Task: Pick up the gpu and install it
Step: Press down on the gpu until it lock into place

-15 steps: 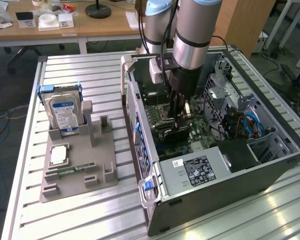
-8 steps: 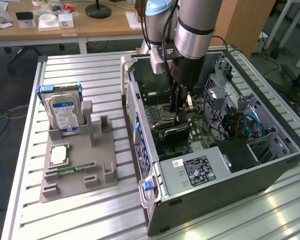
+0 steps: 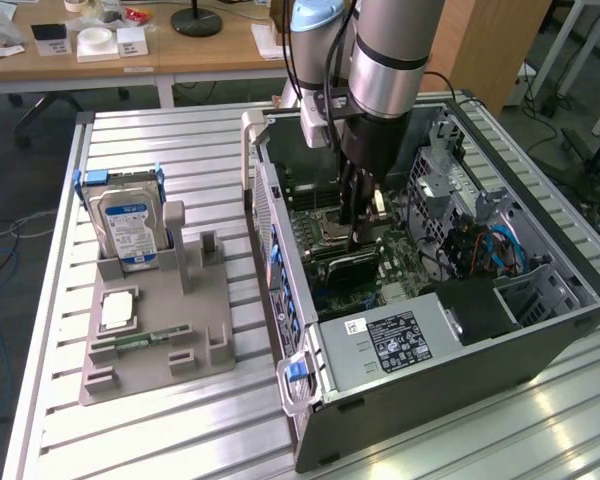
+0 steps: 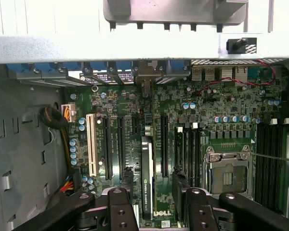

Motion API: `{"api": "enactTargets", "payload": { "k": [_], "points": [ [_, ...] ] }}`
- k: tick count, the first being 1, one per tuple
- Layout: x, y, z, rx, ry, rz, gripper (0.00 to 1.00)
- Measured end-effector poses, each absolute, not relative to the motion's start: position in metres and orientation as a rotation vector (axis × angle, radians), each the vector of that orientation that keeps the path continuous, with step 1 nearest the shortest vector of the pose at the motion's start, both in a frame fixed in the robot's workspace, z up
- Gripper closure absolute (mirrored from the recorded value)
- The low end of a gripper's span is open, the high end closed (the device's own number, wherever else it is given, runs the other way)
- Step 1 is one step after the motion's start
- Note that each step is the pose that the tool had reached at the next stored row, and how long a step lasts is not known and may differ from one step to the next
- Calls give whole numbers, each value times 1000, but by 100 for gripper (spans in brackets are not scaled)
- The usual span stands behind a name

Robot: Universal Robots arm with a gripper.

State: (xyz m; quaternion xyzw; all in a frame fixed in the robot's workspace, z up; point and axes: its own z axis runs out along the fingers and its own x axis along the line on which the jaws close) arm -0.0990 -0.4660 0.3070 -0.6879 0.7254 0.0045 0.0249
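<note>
Black-faced gpu (image 4: 147, 185) stands on edge in a motherboard (image 4: 183, 125) slot inside the open computer case (image 3: 450, 350) on the table (image 3: 180, 420). End effector (image 4: 154, 211), fingers spread wide, straddles the card without gripping; installation appears essentially complete.

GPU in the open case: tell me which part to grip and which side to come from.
Grip the gpu by its exposed long edge, pads on its two flat faces, coming straight in through the open side of the case. It stands on edge in a motherboard slot, so that edge seems the only free part. The open claw straddles it.
</note>
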Motion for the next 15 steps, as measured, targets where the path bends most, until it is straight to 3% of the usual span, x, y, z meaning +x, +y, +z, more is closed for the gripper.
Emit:
{"api": "enactTargets", "payload": {
  "k": [6,7,10,15],
  "points": [
    [-99,-466,307,-2127,2243,14,56],
    [-99,-466,307,-2128,2243,14,68],
    [-99,-466,307,-2127,2243,14,85],
    [-99,-466,307,-2127,2243,14,89]
  ]
}}
